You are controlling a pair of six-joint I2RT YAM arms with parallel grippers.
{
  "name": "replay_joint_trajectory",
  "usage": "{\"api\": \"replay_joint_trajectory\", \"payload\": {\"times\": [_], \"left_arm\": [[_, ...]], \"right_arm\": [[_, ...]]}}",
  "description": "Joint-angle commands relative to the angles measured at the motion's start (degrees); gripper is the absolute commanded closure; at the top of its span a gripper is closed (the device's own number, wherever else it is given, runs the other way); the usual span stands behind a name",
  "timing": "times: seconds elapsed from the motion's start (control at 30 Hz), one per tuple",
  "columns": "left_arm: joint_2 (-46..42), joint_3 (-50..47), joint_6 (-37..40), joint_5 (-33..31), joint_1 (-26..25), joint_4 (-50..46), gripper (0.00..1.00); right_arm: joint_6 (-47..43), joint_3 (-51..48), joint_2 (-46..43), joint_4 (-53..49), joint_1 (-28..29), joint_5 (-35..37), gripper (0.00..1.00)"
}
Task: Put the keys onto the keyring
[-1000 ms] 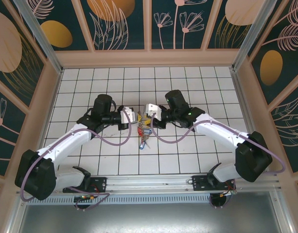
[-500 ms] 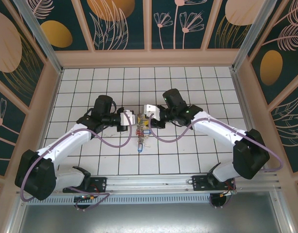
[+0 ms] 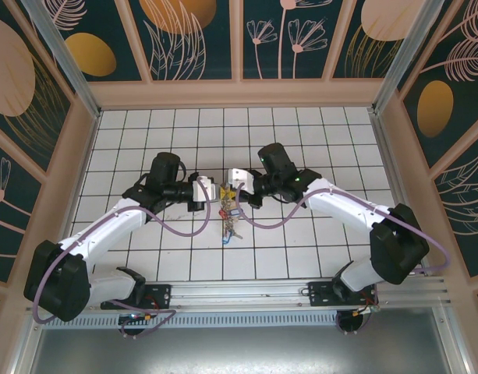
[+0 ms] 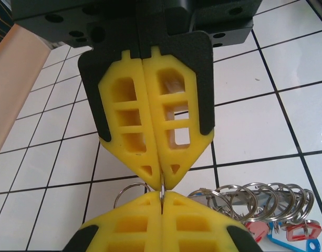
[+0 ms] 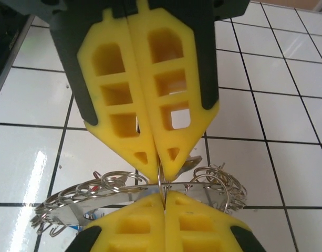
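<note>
Pinching the keyring from both sides, you have the two arms meeting nose to nose over the middle of the tiled table. Your left gripper is closed tight, its yellow pads pressed together along the seam with a thin edge of metal caught at the tips. Your right gripper is clamped the same way on a thin metal edge. That double hold looks deliberate: with the ring fixed at two spots it cannot swing or twist, and you can turn one side against the other to work a key along it.

The keys sit in a bunch just below the meeting point in the overhead view, trailing toward the arm bases. From the left wrist you see their small wire loops fanned out in a row beside the pads, with red tags and a blue tag under them. From the right wrist the loops are strung along the flat strip on both sides of the grip. Whether the bunch hangs free or rests on the tiles, you cannot tell. Judging by the loops lined up on the ring, most of the threading seems done.
</note>
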Motion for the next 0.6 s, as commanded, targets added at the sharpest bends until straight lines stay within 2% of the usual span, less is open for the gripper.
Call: {"api": "replay_joint_trajectory", "payload": {"times": [0.0, 0.13, 0.4, 0.57], "left_arm": [[-0.96, 1.89, -1.59, 2.11, 0.02, 3.15, 1.00], [-2.54, 0.87, -2.92, 1.12, 0.17, 3.65, 0.84], [-4.97, -1.77, -4.22, 0.73, 0.61, 4.19, 0.76], [-4.63, -2.17, -7.21, 0.50, 0.70, 7.70, 0.75]], "right_arm": [[-0.08, -0.76, -1.07, 4.26, 0.28, -1.91, 1.00], [4.65, -5.99, -5.09, 14.26, -0.96, -3.51, 1.00], [19.13, -14.16, -9.89, 34.34, -2.73, -8.41, 1.00], [21.07, -16.20, -10.02, 38.19, -2.73, -8.20, 1.00]]}}
